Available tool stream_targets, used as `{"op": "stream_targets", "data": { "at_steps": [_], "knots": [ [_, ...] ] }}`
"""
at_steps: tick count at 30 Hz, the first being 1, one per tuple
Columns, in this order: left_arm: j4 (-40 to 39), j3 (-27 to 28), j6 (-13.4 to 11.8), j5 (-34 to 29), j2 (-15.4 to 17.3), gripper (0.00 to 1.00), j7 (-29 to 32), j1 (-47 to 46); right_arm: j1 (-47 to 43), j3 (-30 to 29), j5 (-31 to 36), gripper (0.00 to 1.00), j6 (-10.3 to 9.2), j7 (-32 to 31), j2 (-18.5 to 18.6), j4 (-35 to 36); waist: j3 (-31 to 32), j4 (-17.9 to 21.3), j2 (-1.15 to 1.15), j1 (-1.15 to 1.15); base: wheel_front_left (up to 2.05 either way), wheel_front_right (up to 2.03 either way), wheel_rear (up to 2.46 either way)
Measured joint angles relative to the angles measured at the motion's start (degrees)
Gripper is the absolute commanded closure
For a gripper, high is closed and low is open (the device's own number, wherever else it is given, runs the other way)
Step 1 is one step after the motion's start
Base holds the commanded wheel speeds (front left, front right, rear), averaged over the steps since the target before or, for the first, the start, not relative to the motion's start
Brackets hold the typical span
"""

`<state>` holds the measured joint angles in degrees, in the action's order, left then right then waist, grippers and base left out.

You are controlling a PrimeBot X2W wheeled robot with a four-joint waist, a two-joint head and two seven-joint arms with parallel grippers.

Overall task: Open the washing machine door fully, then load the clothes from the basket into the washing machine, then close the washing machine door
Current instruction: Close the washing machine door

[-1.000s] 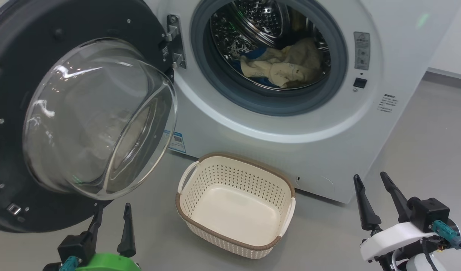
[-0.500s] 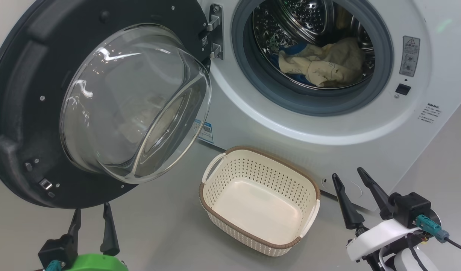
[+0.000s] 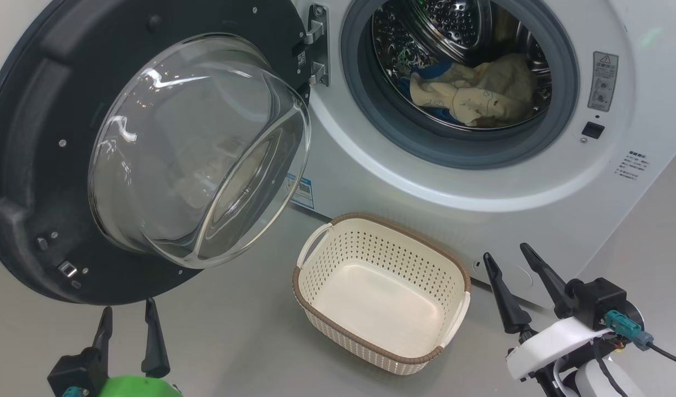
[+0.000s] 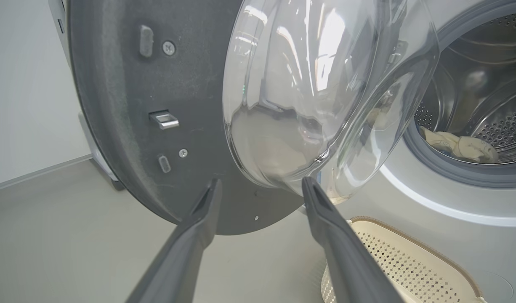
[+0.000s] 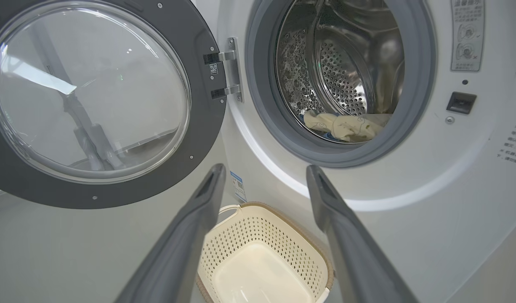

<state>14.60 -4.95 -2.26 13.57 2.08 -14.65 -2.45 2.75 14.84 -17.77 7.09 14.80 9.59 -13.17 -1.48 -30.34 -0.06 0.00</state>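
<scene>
Clothes (image 3: 481, 91) of cream-yellow bear-print cloth lie inside the white washing machine (image 3: 371, 182) at 1 o'clock, leaving the cream perforated basket (image 3: 371, 251) at 6 empty, so left tool (image 3: 127, 305) and right tool (image 3: 504, 251) hover wide, empty, probably to close the round black-rimmed glass door (image 3: 35, 138) at 9.

you have a smooth grey floor (image 3: 233, 342) under the whole scene; it is matt, of one even colour, and it carries some soft pale reflections of light. in the head view it reaches from the bottom edge up to the right edge. in the left wrist view a plain pale wall (image 4: 26, 84) stands at the left side, and a thin lighter skirting strip (image 4: 39, 173) runs where this wall meets the floor, rising slowly toward the right.
</scene>
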Motion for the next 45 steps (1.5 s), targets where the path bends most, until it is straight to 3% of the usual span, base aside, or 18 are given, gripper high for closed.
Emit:
{"op": "stream_targets", "data": {
  "at_steps": [3,4,6,16,20,26,33,38,45],
  "knots": [
    [-0.3,0.1,0.0,0.0,0.0,0.0,0.0,0.4,0.1,0.1,-0.2,0.0,0.0,0.0,0.0,-0.1,0.0,0.0,0.0,0.0,0.0,0.0,0.0],
    [-0.3,0.2,0.0,0.0,0.0,0.24,0.0,0.4,0.1,0.1,-0.4,0.0,0.0,0.0,0.0,-0.1,0.0,0.0,0.0,0.0,0.0,0.0,0.0],
    [-0.3,0.3,0.0,0.1,0.0,1.0,0.0,0.4,0.2,0.1,-0.4,0.0,0.0,0.0,0.0,-0.2,0.0,0.0,0.0,0.0,0.0,0.0,0.0],
    [-1.3,1.8,-0.1,4.5,0.0,1.0,0.0,0.9,0.2,0.0,-0.5,0.0,0.0,0.0,0.0,-0.4,-0.2,0.1,0.0,0.0,0.0,0.0,0.0],
    [-3.7,7.3,-0.5,17.6,-0.1,1.0,0.0,0.9,0.2,-0.3,-0.6,0.0,0.0,0.0,-0.1,-0.5,-0.3,-0.1,0.0,0.0,0.0,0.0,0.0],
    [-6.1,15.1,-0.5,24.4,-0.1,1.0,0.0,0.5,0.2,-0.9,-0.6,0.0,0.0,0.0,-0.3,-0.5,-0.5,-0.2,0.0,0.0,0.0,0.0,0.0],
    [-7.1,22.9,2.3,31.9,-0.3,1.0,-0.1,-2.1,-0.1,-1.4,-0.6,0.0,0.0,0.0,-0.5,-0.5,-0.7,-0.4,0.0,0.0,0.0,0.0,0.0],
    [-6.3,27.0,6.5,41.8,-0.2,1.0,0.0,-6.2,-0.2,-2.0,-0.6,0.0,0.0,0.0,-0.5,-0.3,-1.4,-0.5,0.0,0.0,0.0,0.0,0.0],
    [-2.5,29.5,8.5,54.4,2.8,1.0,7.2,-15.0,-0.3,-2.2,-0.5,0.0,0.0,0.0,0.2,-0.2,-2.8,-0.4,0.0,0.0,0.0,0.0,0.0]
  ]
}}
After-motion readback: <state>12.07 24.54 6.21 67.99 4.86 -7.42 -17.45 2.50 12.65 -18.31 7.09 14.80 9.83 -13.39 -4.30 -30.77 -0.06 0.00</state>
